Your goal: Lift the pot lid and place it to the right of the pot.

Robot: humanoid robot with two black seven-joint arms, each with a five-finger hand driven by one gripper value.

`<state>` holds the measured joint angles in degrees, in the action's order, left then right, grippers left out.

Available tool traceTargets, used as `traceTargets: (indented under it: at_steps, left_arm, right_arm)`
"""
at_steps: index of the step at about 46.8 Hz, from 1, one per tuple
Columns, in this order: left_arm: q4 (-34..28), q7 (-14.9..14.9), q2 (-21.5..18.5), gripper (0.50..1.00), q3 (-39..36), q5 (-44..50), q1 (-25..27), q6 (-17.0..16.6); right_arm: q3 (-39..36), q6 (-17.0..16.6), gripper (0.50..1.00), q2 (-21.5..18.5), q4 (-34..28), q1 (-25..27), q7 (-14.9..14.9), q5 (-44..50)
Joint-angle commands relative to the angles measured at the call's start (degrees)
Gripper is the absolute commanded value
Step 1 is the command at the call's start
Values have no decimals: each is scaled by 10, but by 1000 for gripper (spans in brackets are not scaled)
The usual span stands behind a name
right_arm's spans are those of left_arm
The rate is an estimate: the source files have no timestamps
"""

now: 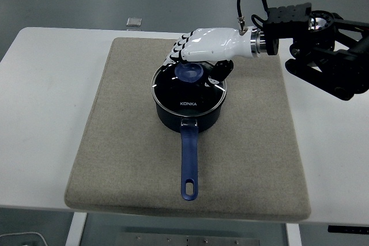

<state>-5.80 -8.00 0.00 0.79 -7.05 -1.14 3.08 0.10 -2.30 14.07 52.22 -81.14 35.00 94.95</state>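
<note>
A dark blue pot [188,113] stands on the mat, its long blue handle [189,162] pointing toward the near edge. On the pot lies a glass pot lid [185,93] with a steel rim and a blue knob [188,73]. My right hand [199,64], white with black fingertips, reaches in from the right and sits over the knob. Its fingers [180,50] curl down behind the knob and the thumb [218,72] comes in from the knob's right. The lid rests flat on the pot. The left arm is out of view.
A beige mat [115,142] covers the middle of the white table [40,113]. To the right of the pot the mat is bare. A small grey square object [134,22] lies at the table's far edge. My black right forearm [328,61] hangs over the table's right side.
</note>
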Motion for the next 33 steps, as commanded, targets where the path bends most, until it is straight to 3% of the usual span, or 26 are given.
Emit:
traceTargets:
  at_steps: [1,33]
  left_arm:
    - [0,0,0,1000,0,0,0,0]
    - [0,0,0,1000,0,0,0,0]
  right_arm:
    - [5,2,899,-1,0,0,0,0]
    - [30,16,893,-7,-15,-2,0,0]
